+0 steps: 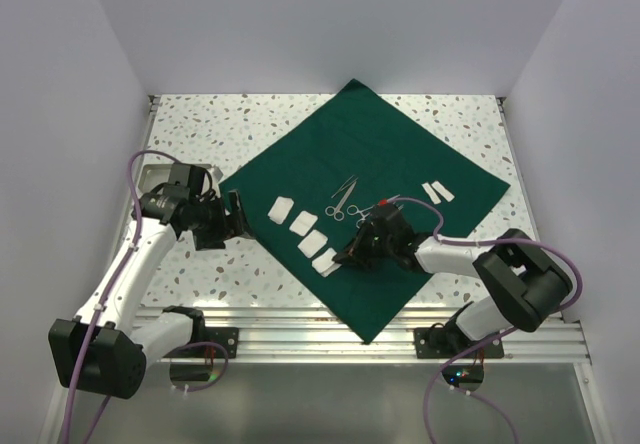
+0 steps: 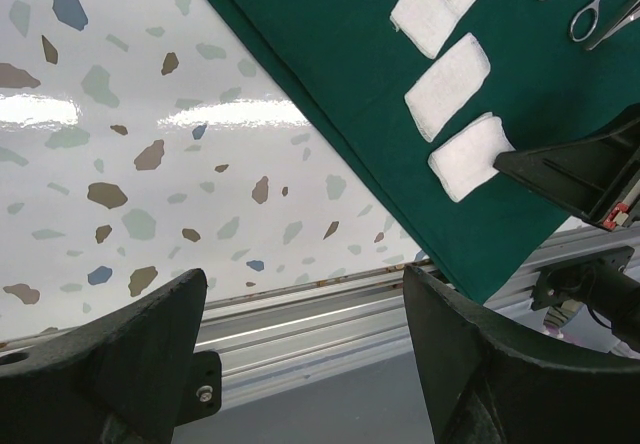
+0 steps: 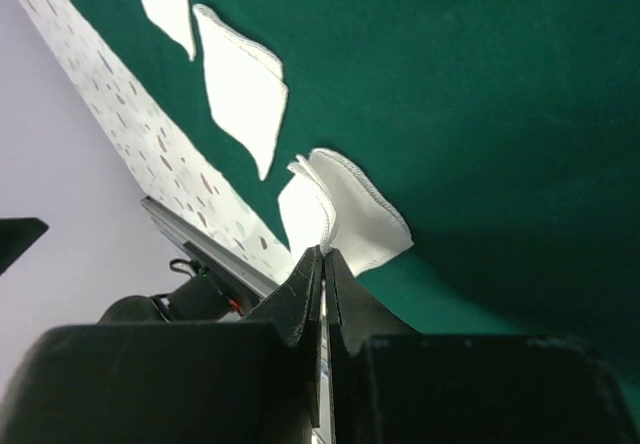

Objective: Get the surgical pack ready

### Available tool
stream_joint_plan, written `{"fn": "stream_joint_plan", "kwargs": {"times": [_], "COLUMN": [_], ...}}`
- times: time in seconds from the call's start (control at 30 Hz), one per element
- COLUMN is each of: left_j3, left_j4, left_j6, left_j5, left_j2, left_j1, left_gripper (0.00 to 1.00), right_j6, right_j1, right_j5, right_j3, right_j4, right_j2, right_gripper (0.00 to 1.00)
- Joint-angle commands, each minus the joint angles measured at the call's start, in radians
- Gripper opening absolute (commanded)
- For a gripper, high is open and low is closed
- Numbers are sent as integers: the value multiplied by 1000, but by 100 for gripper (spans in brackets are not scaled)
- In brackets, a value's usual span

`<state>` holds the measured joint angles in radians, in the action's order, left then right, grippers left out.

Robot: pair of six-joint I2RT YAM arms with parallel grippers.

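The dark green drape (image 1: 370, 164) lies spread flat as a diamond on the speckled table. Silver scissor-like instruments (image 1: 343, 200) lie near its middle; they also show in the left wrist view (image 2: 592, 2). A row of white gauze squares (image 1: 301, 224) runs along the drape's left side. My right gripper (image 1: 343, 258) is shut on the nearest gauze square (image 3: 355, 214), pinching its edge at the fingertips (image 3: 310, 276). That square also shows in the left wrist view (image 2: 468, 156). My left gripper (image 1: 235, 214) is open and empty over bare table, left of the drape (image 2: 360, 74).
Two more gauze pieces (image 1: 437, 192) lie on the drape's right part. The drape's near corner hangs over the metal rail (image 1: 300, 332) at the table's front edge. White walls close in the table on three sides.
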<state>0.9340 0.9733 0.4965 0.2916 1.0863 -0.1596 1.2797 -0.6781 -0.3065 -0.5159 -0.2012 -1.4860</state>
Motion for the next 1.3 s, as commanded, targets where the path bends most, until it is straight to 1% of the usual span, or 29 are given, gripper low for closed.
{"fn": "stream_joint_plan", "kwargs": {"times": [0.0,0.27,0.5,0.57,0.6,0.63,0.77,0.83,0.93,1.13,1.27], "left_j3": [5,17,20,20,20,19,5,-6,-11,-9,-11], "left_j4": [-42,-39,-39,-42,-42,-42,-50,-54,-56,-54,-56], "left_j6": [-3,-6,-6,-4,-4,-3,2,5,7,7,10], "left_j5": [4,0,0,1,1,1,11,15,17,17,20], "left_j2": [4,15,24,24,26,26,23,18,17,17,15], "left_j1": [-6,-6,-6,-6,-6,-6,-6,-6,-6,-6,-6], "left_gripper": [83,83,83,83,83,83,83,83,83,83,83], "right_j6": [-29,-37,-68,-83,-92,-114,-140,-137,-129,-129,-112], "right_j1": [5,6,14,18,17,18,17,17,15,14,15], "right_j5": [0,3,7,3,4,10,29,29,23,26,20], "right_j3": [-4,-6,-29,-36,-51,-59,-76,-61,-49,-32,-26], "right_j4": [35,34,71,82,110,124,187,184,152,140,102], "right_j2": [1,-26,-34,-34,-25,-16,24,35,10,9,-31], "right_gripper": [0,0,0,7,16,19,27,32,34,34,34]}}
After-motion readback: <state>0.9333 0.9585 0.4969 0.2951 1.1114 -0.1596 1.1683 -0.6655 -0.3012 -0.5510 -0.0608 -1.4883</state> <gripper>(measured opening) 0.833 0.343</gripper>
